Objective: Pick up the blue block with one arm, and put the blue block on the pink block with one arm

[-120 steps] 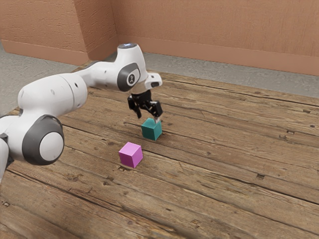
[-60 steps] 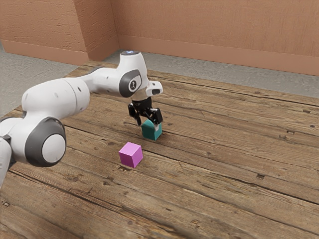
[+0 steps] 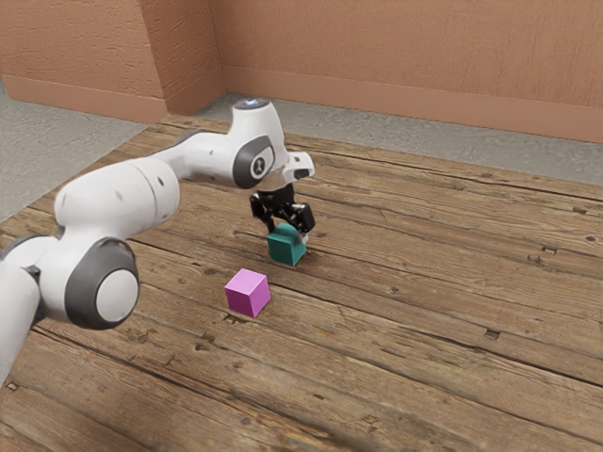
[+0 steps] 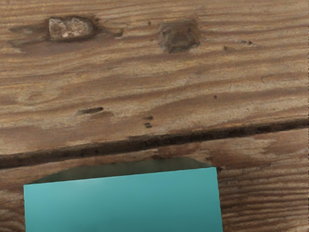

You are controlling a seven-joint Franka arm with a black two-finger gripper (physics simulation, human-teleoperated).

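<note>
The blue block (image 3: 285, 248), teal in colour, rests on the wooden table (image 3: 424, 311) near its middle. My gripper (image 3: 286, 229) is directly over it, lowered so that its black fingers straddle the block's top, one on each side. The gripper is open and the block still sits on the wood. In the wrist view the blue block (image 4: 123, 203) lies just under my hand. The pink block (image 3: 247, 292) sits on the table a short way in front of the blue one, toward the exterior view's left, apart from it.
Bare wooden planks (image 4: 154, 72) surround both blocks. A grey floor (image 3: 75, 141) lies beyond the table's far edge, backed by a brick-coloured wall (image 3: 396, 47).
My hand has come down from above the blue block until its fingers flank the block's top. Neither block has moved.
</note>
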